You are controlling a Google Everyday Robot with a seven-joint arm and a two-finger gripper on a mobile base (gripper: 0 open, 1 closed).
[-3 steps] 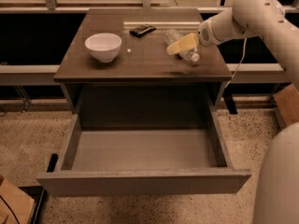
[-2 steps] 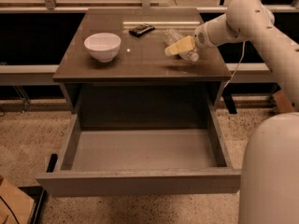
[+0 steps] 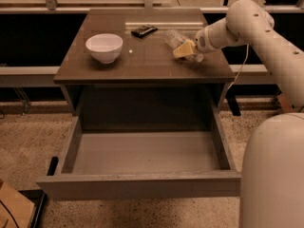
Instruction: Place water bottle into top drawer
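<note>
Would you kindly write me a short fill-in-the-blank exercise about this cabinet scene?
1. The top drawer is pulled ___.
2. The water bottle lies on the cabinet ___, to the right of the black object.
3. The gripper is at the ___, coming from the right.
4. The bowl on the left is ___ in colour.

Missing words: open; top; water bottle; white.
</note>
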